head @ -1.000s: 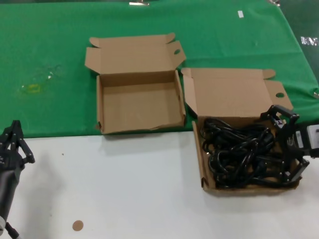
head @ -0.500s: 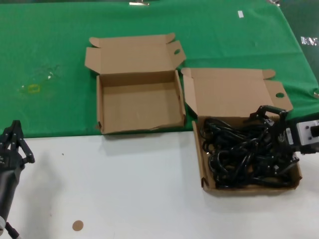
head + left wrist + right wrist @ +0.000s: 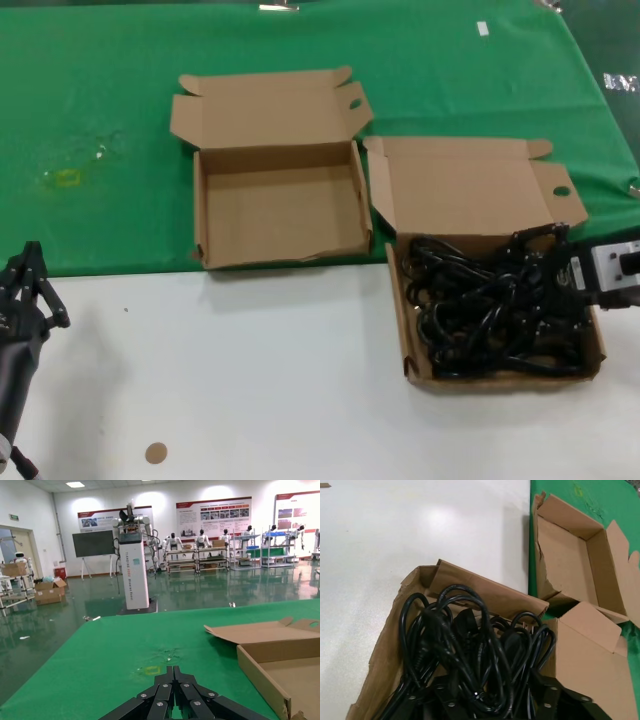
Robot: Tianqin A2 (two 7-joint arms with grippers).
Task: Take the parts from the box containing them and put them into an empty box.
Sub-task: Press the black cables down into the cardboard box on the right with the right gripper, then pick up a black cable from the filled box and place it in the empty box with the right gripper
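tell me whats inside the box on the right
The box holds a tangled heap of black power cords, with the right pincer down among them at the far right side. The cords cover nearly all of the box floor, so anything under them is hidden.

Bright, even overhead lighting, soft shadows only. White table (image 3: 250,380) is near blown out, with a broad glare patch in the right wrist view. Green cloth (image 3: 100,100) is saturated. Power cords (image 3: 465,665) read as a black mass with little detail. Left wrist view: glossy floor (image 3: 65,625) mirrors the ceiling lights.
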